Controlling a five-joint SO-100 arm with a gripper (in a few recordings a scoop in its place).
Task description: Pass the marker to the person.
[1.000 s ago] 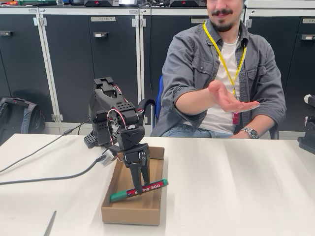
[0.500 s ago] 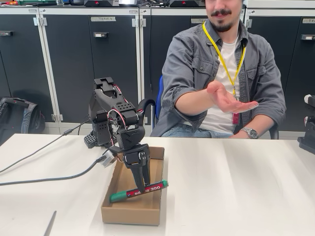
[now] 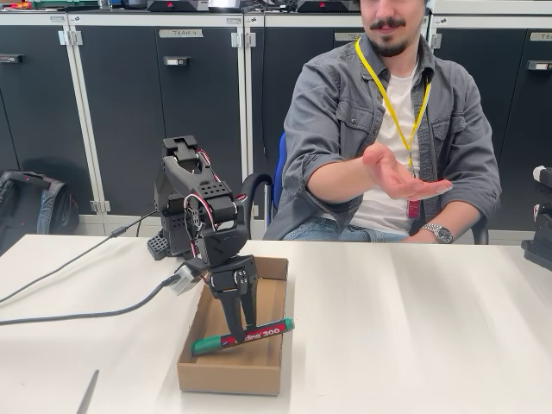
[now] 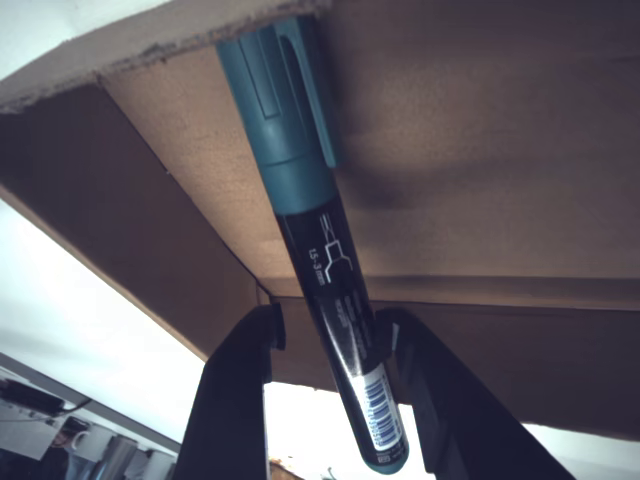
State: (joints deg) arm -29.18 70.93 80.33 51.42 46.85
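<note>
The black two-finger robot hand is closing around the middle of the thick green-capped marker with the red-and-white label, which lies tilted across the shallow brown cardboard box on the white desk, its cap toward eight o'clock. In the wrist view the marker sits between both fingers against the box floor. The grasp is not yet made; lifting and carrying remain. The person in the grey overshirt waits at two o'clock, open palm raised well apart
</note>
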